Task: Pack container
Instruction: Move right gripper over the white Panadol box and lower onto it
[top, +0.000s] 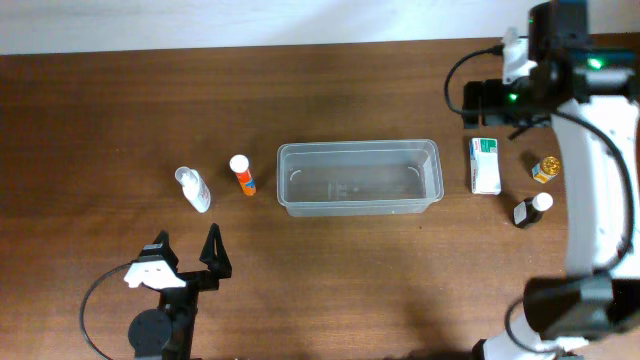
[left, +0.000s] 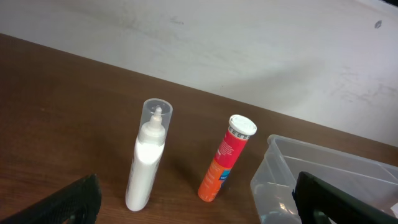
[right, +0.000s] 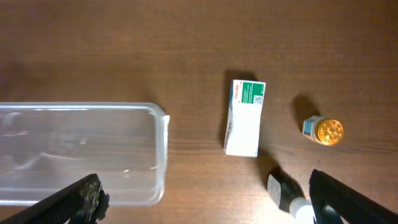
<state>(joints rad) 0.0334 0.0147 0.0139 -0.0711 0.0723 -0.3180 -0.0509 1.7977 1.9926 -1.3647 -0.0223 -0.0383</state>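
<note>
Claw on the left arm (top: 187, 248) is hanging with its two black fingers spread wide and gripping nothing, sitting at about 8 o'clock from the container in the overhead view. The right claw (right: 205, 190) is also gaping wide, holding nothing; it is hovering at about 2 o'clock from the container, near the far edge of the table (top: 100, 120), and its wrist camera is looking straight down between the fingers.

The container (top: 360, 147), a clear rectangular plastic tub with rounded corners and a rim, is resting in the middle of the table with its long side running 9 to 3 o'clock.

At its 9 o'clock, an orange tube with a white cap (top: 242, 175) is standing upright near the tub's short wall, not touching it. A white squeeze bottle with a clear cap (top: 193, 188) is standing farther out along the same direction, just beside the tube but apart from it.

At the tub's 3 o'clock, a white-and-green box (top: 485, 165) is lying flat, close to the tub yet not touching it. A small jar with a gold lid (top: 545, 169) is sitting at the box's 3 o'clock, and a dark bottle with a white cap (top: 530, 209) is standing upright at the box's 4 o'clock, apart from both.
</note>
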